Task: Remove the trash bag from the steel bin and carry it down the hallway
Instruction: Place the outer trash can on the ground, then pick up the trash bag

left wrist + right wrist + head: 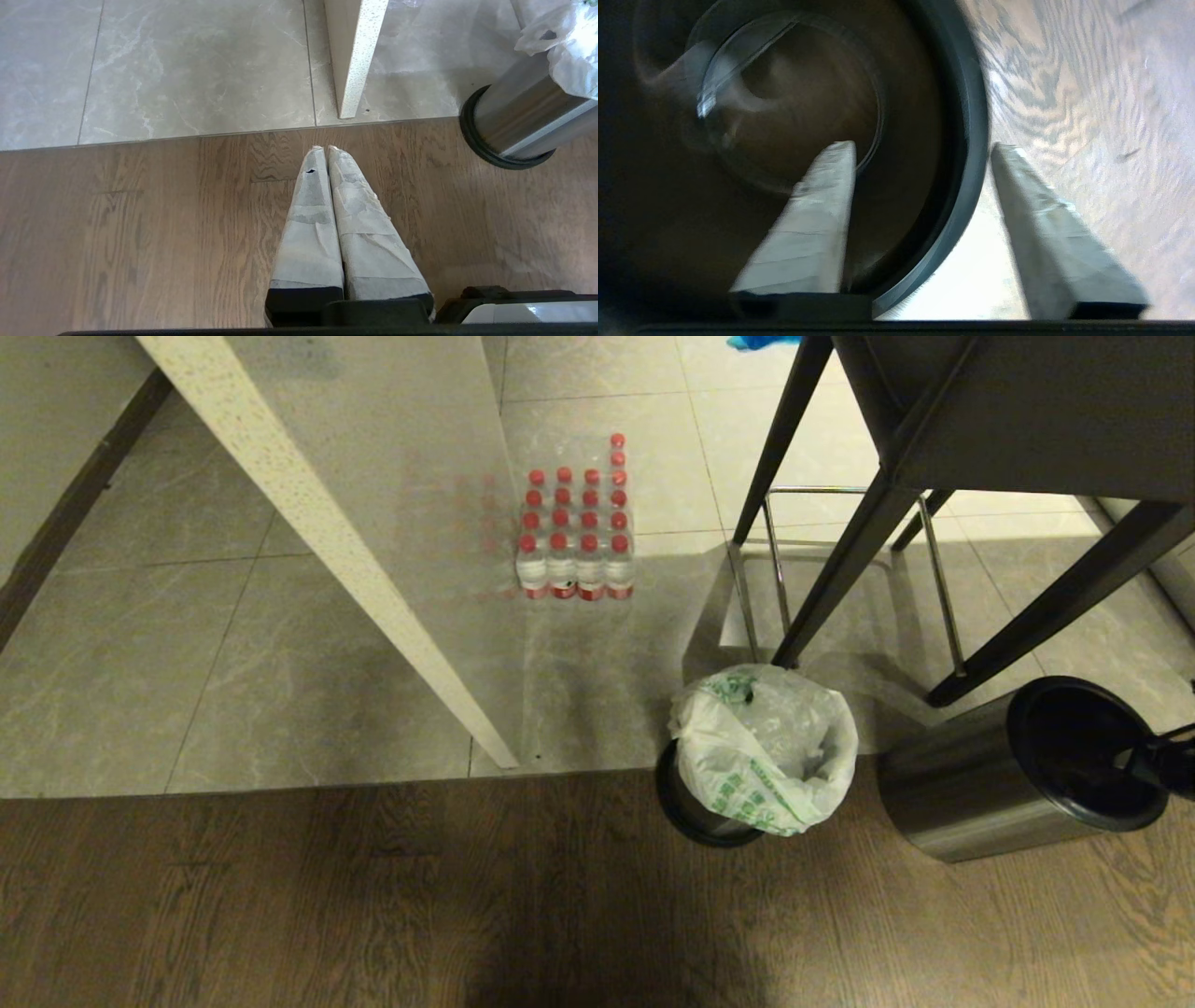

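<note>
The trash bag (775,747), crinkly white plastic with green print, lines the steel bin (695,812) and is folded over its top; the bag (570,51) and bin (518,121) also show in the left wrist view. My right gripper (1172,765) is at the far right, away from the bag. It (924,145) is open and straddles the black rim (971,140) of a second, empty steel bin (952,793), one finger inside and one outside. My left gripper (324,148) hangs shut and empty over the wood floor, left of the bagged bin.
The empty bin's mouth faces up and to the right. Black stool legs (840,569) and a chrome frame (943,588) stand just behind both bins. A pale slanted panel (327,532) ends left of the bagged bin. A pack of red-capped bottles (577,537) stands on the tiles.
</note>
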Motion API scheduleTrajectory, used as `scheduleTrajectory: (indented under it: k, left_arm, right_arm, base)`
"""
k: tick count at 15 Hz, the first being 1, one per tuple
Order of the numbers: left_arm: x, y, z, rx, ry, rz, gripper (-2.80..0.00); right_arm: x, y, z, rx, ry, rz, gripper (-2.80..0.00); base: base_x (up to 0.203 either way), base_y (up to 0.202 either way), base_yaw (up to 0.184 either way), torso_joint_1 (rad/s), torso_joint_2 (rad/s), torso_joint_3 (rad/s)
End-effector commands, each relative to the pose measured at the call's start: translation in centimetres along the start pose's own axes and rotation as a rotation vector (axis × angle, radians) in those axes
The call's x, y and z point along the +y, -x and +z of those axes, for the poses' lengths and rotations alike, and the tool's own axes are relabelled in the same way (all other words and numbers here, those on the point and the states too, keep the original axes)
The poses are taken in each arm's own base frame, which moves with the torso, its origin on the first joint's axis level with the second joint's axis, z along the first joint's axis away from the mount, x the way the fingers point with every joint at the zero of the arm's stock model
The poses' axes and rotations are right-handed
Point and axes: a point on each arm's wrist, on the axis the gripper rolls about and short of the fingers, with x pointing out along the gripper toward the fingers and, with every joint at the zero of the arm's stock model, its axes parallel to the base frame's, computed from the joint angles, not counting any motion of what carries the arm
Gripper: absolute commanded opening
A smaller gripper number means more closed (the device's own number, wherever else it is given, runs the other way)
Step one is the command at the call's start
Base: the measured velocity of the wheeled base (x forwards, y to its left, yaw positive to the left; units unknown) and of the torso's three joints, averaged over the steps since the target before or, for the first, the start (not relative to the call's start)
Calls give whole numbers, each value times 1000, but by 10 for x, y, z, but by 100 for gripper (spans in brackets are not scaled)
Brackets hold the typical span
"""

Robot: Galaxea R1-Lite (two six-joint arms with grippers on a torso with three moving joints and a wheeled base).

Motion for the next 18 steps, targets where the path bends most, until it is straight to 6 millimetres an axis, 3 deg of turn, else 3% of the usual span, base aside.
scheduleTrajectory:
  k: [1, 5, 6, 8, 12, 15, 18]
  left_arm:
    - [0, 0, 0, 0, 0, -1, -280]
    - [0, 0, 0, 0, 1, 0, -280]
    - [0, 0, 0, 0, 0, 0, -280]
    - [0, 0, 0, 0, 0, -1, -280]
    - [0, 0, 0, 0, 0, 0, -280]
    - [0, 0, 0, 0, 1, 0, -280]
    - [0, 0, 0, 0, 0, -1, -280]
  right_arm:
    - [-10, 34, 17, -74, 35, 12, 0]
    - [-14, 96, 24, -104, 58, 30, 0]
    - [-6, 113, 23, -84, 65, 51, -280]
    - [23, 140, 12, 7, 112, 139, -280]
    - [86, 170, -10, 153, 268, 338, -280]
    - [128, 179, -28, 221, 349, 466, -280]
    - [154, 167, -32, 290, 331, 578, -280]
  base:
    - [0, 0, 0, 0, 0, 0]
    - [0, 0, 0, 0, 0, 0]
    - [0, 0, 0, 0, 0, 0]
    - [0, 0, 0, 0, 0, 0]
    - [0, 0, 0, 0, 0, 0]
    - [0, 0, 0, 0, 0, 0]
    - [0, 0, 0, 0, 0, 0]
